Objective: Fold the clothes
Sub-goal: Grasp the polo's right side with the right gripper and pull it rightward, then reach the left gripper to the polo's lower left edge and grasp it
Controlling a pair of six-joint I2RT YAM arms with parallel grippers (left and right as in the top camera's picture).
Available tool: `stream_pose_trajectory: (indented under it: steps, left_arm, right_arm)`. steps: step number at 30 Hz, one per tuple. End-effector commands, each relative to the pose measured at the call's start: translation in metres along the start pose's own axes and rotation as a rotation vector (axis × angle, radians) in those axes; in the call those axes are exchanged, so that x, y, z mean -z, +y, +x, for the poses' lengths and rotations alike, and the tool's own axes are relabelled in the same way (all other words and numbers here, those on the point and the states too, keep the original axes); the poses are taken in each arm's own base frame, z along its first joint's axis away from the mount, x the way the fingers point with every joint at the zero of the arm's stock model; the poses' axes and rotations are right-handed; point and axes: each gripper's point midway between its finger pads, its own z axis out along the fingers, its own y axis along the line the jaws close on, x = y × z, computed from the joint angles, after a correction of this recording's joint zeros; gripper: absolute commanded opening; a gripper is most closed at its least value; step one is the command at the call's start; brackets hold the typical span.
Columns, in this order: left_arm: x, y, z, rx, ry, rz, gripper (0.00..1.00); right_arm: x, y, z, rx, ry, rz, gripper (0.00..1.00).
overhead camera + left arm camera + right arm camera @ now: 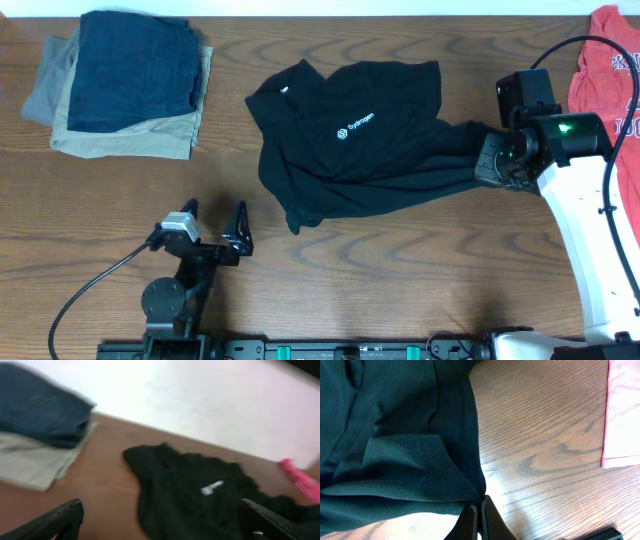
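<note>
The black shirt (350, 150) lies crumpled in the middle of the table, white chest logo facing up. It also shows in the left wrist view (200, 500) and the right wrist view (395, 445). My right gripper (487, 158) is shut on the shirt's right edge and holds a fold of the fabric lifted off the wood; in the right wrist view the fingers (480, 506) pinch the cloth. My left gripper (213, 225) is open and empty, near the table's front, left of and below the shirt, with its fingers (160, 520) spread wide.
A stack of folded navy, tan and grey garments (120, 85) lies at the back left. A red t-shirt (610, 70) lies at the back right, also in the right wrist view (622, 410). The wooden table (400, 270) is bare in front.
</note>
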Motion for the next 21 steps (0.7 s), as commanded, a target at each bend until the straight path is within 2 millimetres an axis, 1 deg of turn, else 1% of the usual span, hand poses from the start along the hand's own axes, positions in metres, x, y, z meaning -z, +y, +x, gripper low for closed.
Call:
stream_pose_trajectory:
  steps: [1,4,7,11,14,18,21]
  left_arm:
    - [0.002,-0.025,0.003,-0.010,0.052,0.132,0.98]
    - [0.001,-0.025,0.006,0.014,0.143,0.107,0.98]
    - [-0.002,-0.024,0.007,0.009,0.273,0.066,0.98]
    - [-0.010,-0.033,0.007,-0.004,0.486,0.078,0.98]
    - [-0.021,-0.040,0.003,0.037,0.569,0.101,0.98]
    - [-0.035,-0.031,0.020,0.120,0.655,0.058,0.98]
    - [-0.038,-0.030,0.038,0.171,0.729,0.066,0.98]
  right_arm:
    - [0.005,-0.001,-0.007,0.002,-0.030,-0.003,0.01]
    - [0.005,0.000,-0.008,0.002,-0.036,-0.010,0.01]
    - [0.005,0.001,-0.008,0.001,-0.034,-0.015,0.01]
    - [0.005,0.002,-0.008,0.001,-0.033,-0.017,0.01]
    - [0.005,-0.001,-0.009,-0.001,-0.039,-0.006,0.01]
    - [0.003,-0.017,-0.020,-0.064,-0.055,0.011,0.01]
    - [-0.001,-0.042,-0.033,-0.165,-0.067,0.021,0.01]
